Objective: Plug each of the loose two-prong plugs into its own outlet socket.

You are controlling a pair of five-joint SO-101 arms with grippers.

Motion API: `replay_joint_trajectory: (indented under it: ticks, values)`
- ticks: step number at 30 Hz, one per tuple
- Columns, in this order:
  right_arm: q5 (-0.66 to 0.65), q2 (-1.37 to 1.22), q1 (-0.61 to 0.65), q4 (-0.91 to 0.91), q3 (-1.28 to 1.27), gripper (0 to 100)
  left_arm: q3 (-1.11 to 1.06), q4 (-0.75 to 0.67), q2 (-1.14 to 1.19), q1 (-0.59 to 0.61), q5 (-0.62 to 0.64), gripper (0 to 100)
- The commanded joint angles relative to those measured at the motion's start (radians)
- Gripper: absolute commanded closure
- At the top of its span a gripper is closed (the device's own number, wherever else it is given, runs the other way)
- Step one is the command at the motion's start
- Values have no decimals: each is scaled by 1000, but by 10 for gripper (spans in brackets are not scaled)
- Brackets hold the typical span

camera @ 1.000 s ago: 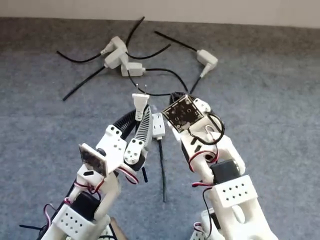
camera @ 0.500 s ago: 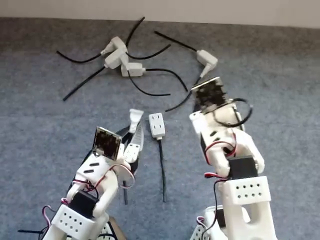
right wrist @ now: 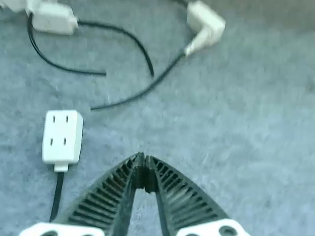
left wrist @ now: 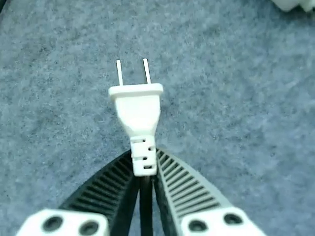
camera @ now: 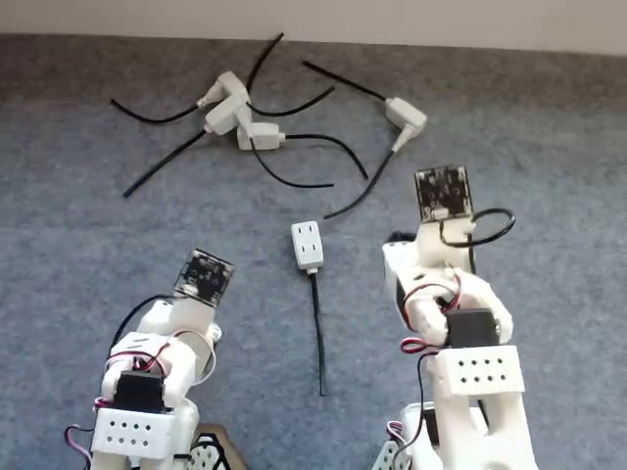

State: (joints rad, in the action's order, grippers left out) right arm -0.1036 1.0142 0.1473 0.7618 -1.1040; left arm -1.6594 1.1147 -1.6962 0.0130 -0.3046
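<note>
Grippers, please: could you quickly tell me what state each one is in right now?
Left gripper: shut on the two-prong plug.
Right gripper: shut, holding nothing.

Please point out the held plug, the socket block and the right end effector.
held plug (left wrist: 136, 110), left wrist view, on its white body
socket block (right wrist: 62, 135), right wrist view, on its white face
right end effector (right wrist: 143, 163), right wrist view, between its fingertips

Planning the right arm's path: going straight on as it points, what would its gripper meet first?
Probably the black cord trailing from the angled plug; depth is unclear, so maybe carpet first.
</note>
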Motion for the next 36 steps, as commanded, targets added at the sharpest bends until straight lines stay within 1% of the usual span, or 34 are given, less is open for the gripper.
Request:
replay_joint_trajectory:
  ticks: [1,4,7,10,14,18,21,25,28,34,36]
  values:
    - [57,18,-8,-128,-108,992,42,28,-12,-28,-44,870]
    - [83,18,-8,-255,-214,991,35,23,-12,-45,-44,810]
    - [92,18,-8,-348,-282,990,33,21,-12,-45,-44,803]
    - [92,18,-8,-400,-315,990,36,21,-12,-44,-44,803]
    - [92,18,-8,-409,-318,990,36,18,-12,-41,-44,803]
    - [97,18,-8,-409,-318,990,28,-41,-2,-39,-43,803]
    - [97,18,-7,-409,-318,990,31,-54,-2,-36,-41,803]
    - [97,18,8,-409,-320,990,39,-69,-1,18,14,803]
    - [95,18,31,-407,-321,990,56,-68,1,25,21,803]
    - [95,16,31,-407,-321,990,59,-77,1,25,23,803]
    - [95,15,31,-407,-323,990,54,-121,1,25,23,803]
